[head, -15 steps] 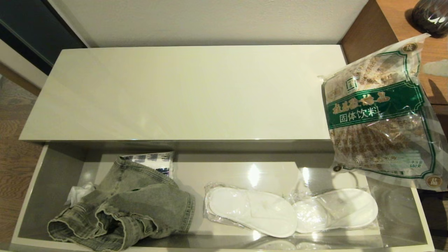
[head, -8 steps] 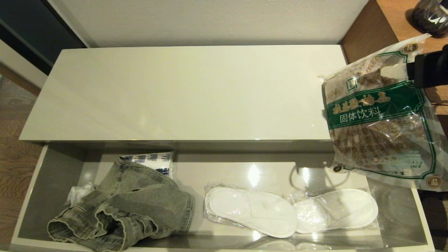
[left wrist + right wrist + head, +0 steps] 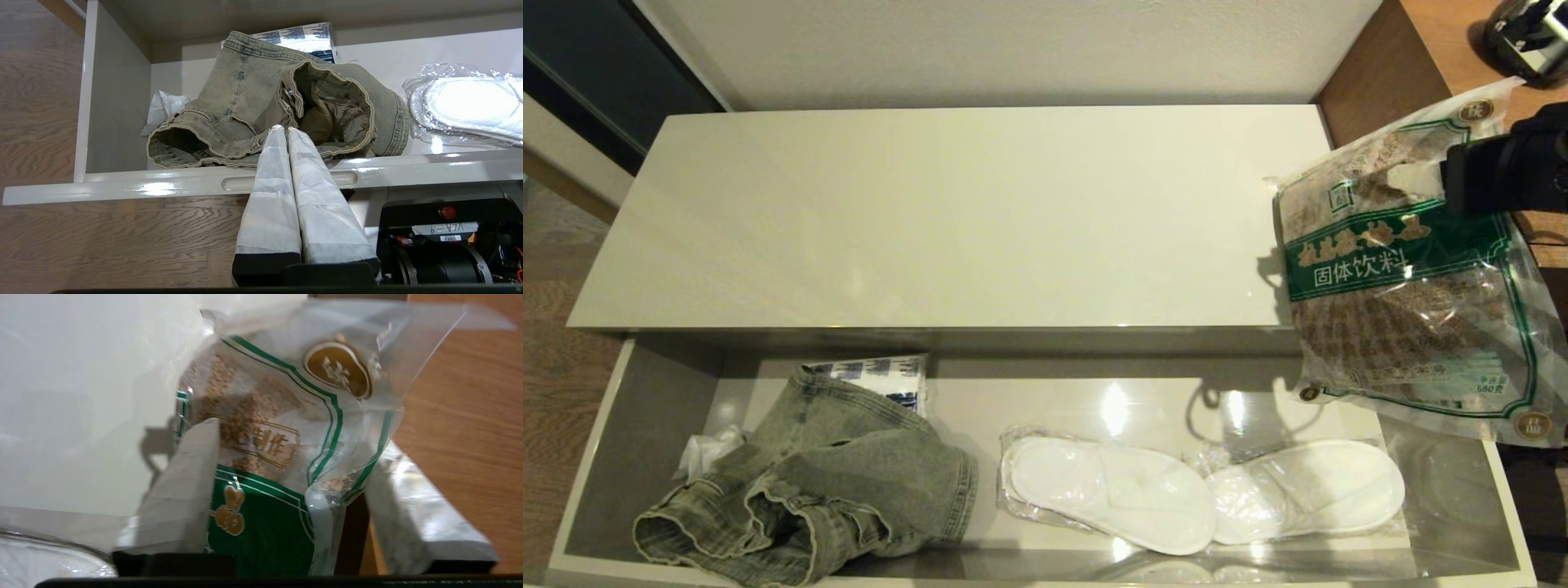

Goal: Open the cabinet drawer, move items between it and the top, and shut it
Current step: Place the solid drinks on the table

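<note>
The cabinet drawer (image 3: 645,425) stands pulled out below the top (image 3: 947,220), which is bare. The grey-green denim garment (image 3: 825,482) lies crumpled in the drawer's left half. The clear bag of brown granules (image 3: 1405,302) sits at the right end, overlapping the top's right edge and the drawer's right corner. My right gripper (image 3: 1429,175) reaches in from the right at the bag's upper part; in the right wrist view this gripper (image 3: 298,437) is open, with the bag (image 3: 278,428) between its spread fingers. My left gripper (image 3: 284,130) is shut and empty, low in front of the drawer face (image 3: 163,185), pointing at the denim (image 3: 253,106).
Two white slippers in clear plastic (image 3: 1111,490) lie in the drawer's middle and right. A blue-printed white box (image 3: 874,376) and crumpled white plastic (image 3: 698,449) sit behind the denim. A wooden desk (image 3: 1445,49) with a dark round object (image 3: 1523,33) adjoins the cabinet's right end.
My right gripper has come into view from the right and moved leftward onto the bag's upper part. The bag has shifted slightly. The drawer's contents have not moved.
</note>
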Robot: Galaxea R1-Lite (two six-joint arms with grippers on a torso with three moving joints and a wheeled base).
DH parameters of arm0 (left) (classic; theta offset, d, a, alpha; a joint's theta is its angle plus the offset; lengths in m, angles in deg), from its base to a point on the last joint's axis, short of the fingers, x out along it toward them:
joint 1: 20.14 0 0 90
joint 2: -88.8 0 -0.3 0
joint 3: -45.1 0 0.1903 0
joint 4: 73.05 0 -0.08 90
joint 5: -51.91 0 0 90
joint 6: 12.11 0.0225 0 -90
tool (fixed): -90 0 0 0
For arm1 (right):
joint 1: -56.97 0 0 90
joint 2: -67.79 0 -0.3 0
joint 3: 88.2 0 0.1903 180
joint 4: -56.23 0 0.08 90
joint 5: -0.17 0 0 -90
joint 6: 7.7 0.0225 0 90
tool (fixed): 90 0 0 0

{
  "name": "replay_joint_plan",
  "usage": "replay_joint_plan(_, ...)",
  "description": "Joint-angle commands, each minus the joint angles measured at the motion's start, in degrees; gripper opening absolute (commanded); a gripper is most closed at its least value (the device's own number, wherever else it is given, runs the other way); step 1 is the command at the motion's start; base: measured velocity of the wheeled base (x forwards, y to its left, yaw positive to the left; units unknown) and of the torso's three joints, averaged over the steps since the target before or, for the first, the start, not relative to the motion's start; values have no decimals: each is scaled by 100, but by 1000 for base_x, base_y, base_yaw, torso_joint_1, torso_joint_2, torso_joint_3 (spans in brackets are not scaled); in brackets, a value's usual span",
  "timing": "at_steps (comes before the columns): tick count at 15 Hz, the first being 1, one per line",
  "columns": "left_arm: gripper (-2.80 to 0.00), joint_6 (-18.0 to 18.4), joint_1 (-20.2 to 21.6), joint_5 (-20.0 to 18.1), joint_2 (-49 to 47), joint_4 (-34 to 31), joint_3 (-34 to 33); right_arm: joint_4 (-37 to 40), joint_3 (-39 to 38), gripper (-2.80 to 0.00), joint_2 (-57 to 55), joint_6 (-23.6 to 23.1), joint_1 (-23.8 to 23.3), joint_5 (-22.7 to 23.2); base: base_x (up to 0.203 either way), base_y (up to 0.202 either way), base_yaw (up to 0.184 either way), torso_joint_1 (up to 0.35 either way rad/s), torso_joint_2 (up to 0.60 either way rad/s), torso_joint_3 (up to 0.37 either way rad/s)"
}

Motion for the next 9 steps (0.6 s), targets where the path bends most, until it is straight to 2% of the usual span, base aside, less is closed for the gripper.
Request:
replay_joint_plan(1,-280,0,-4,3,1,2,0,0,-80,-280,-34,-57,101,-66,0,0,0,0,0,0)
replay_joint_plan(9,-280,0,-4,3,1,2,0,-9,-80,-280,-158,-31,101,-101,0,0,0,0,0,0)
